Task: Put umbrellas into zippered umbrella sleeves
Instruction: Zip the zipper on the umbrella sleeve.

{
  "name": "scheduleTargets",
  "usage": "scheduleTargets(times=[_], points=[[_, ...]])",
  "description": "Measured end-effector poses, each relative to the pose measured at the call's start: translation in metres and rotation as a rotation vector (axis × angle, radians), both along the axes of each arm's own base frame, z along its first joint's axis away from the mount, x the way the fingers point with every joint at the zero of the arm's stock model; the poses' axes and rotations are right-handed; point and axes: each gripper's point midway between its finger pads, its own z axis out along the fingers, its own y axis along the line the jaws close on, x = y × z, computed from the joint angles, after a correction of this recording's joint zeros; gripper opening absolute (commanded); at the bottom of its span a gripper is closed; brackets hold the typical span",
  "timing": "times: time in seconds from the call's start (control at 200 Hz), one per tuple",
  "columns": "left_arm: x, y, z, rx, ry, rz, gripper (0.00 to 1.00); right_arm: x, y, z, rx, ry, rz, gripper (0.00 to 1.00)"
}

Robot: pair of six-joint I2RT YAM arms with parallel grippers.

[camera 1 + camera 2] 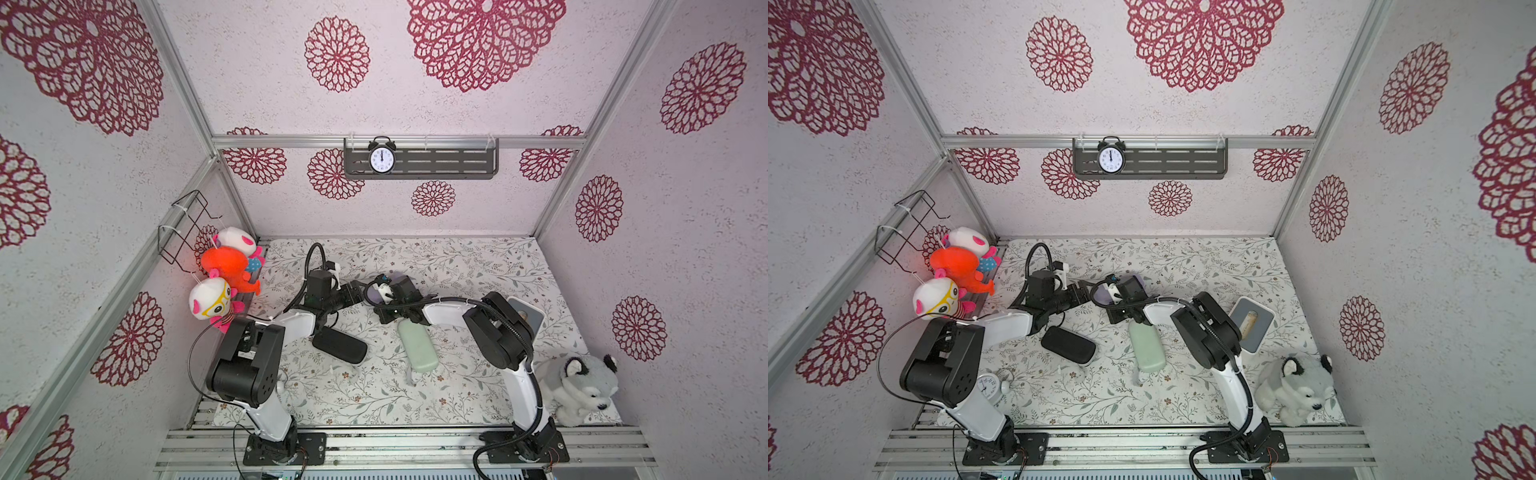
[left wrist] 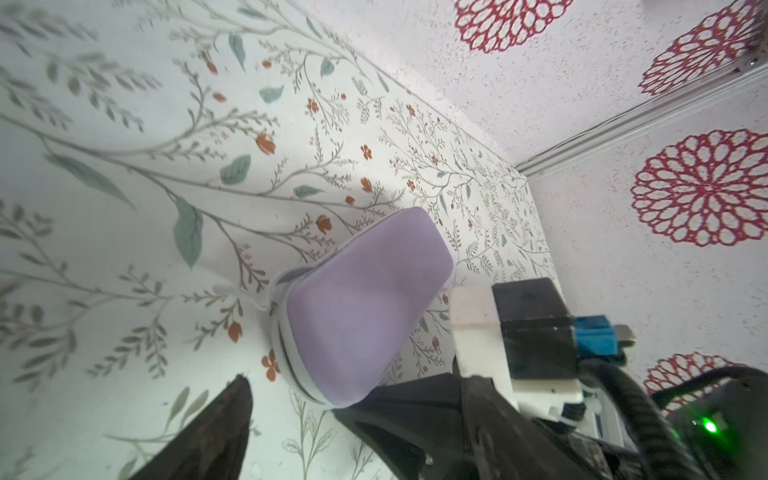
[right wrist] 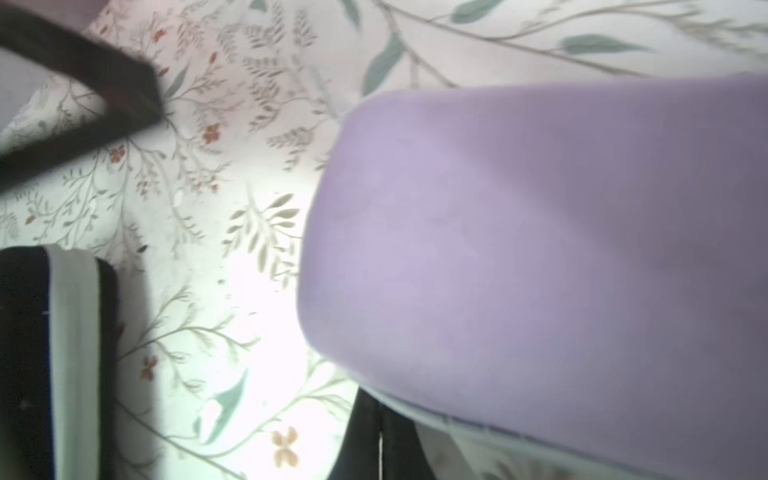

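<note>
Left end effector (image 2: 291,395) is open; the lilac sleeve (image 2: 365,307) lies on the surface (image 2: 124,249) just ahead of its fingers. Right end effector (image 3: 379,440) is closed at that sleeve's edge. Black sleeve (image 1: 338,345) and green sleeve (image 1: 417,347) lie apart, nearer the arm bases.

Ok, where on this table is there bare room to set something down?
Bare: the strip from the black case and mint case to the front rail, and the far-right corner behind the white box. Crowded: around the lilac case.
</note>
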Motion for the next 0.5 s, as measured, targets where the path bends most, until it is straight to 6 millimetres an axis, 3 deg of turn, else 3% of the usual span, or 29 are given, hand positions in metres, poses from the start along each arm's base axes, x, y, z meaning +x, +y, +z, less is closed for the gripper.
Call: scheduleTargets(times=[0.105,0.195,0.36,0.5], points=[[0.024,-0.003,0.014,0.020,-0.026,-0.029,0.76,0.013,-0.024,-0.001,-0.013,0.011,-0.049,0.00],[0.048,-0.014,0.010,0.068,-0.016,-0.078,0.81,0.029,-0.046,-0.001,-0.026,0.013,-0.098,0.00],[0.076,-0.063,-0.021,0.190,0.030,-0.236,0.85,0.052,-0.077,-0.001,-0.063,-0.002,-0.156,0.00],[0.084,-0.104,-0.055,0.253,0.092,-0.356,0.84,0.059,-0.090,-0.002,-0.085,-0.006,-0.174,0.00]])
